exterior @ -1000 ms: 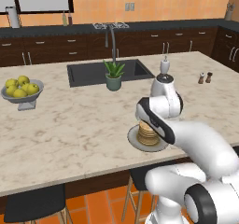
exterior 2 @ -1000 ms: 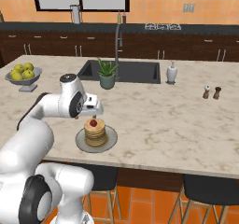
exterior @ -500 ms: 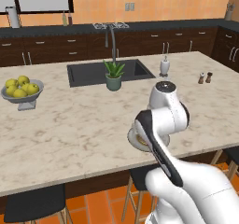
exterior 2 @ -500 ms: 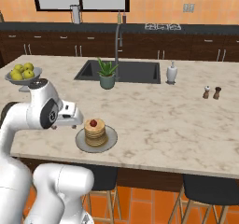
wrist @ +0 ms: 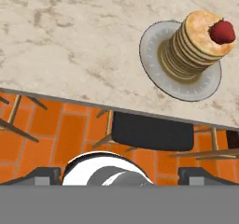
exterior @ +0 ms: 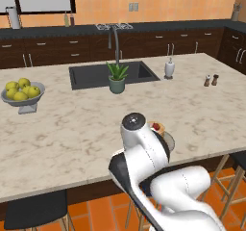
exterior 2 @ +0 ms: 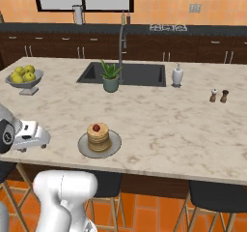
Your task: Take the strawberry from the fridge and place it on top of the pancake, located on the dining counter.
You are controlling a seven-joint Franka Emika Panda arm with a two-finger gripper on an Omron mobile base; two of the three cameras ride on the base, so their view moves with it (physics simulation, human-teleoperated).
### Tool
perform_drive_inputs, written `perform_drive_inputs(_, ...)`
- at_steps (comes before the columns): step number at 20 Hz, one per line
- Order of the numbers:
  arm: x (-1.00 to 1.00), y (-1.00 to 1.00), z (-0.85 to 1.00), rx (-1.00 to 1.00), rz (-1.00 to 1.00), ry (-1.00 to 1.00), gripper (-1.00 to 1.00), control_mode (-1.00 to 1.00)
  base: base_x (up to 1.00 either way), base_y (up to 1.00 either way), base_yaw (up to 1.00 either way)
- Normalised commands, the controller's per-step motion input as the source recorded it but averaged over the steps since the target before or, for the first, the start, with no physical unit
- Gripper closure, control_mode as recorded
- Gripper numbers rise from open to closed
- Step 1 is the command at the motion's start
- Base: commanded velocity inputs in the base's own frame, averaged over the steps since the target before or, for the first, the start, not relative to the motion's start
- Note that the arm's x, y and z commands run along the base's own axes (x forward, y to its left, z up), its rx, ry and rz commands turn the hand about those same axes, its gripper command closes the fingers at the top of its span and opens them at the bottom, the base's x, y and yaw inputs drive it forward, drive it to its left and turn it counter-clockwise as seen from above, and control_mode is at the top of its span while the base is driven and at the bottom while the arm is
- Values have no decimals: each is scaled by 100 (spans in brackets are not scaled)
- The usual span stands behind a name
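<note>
Resting on the pancake (exterior: 157, 127) behind the white arm, strawberry (exterior: 155, 126), small, red, round; could roll off if bumped; right base: gripper (exterior 2: 34, 135) well left of grey plate (exterior 2: 115, 146), off the marbled dining counter (exterior 2: 159, 120); hand view: finger tips (wrist: 44, 174) spread wide, empty; golden stack, glossy berry.

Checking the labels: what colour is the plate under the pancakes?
Plain grey plate, with no pattern; the hand view shows it best.

Orange walls (exterior 2: 164, 1) and an orange tiled floor (wrist: 70, 134) surround dark wood cabinets (exterior 2: 53, 46), with black stools (wrist: 151, 130) at the counter's front edge.
</note>
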Motion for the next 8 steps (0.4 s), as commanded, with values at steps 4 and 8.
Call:
perform_drive_inputs(4, 29, 48, -10, -10, -1, 41, -100, -100, 0, 0, 0)
perform_drive_inputs(8, 38, 7, -9, -4, 0, 29, -100, -100, 0, 0, 0)
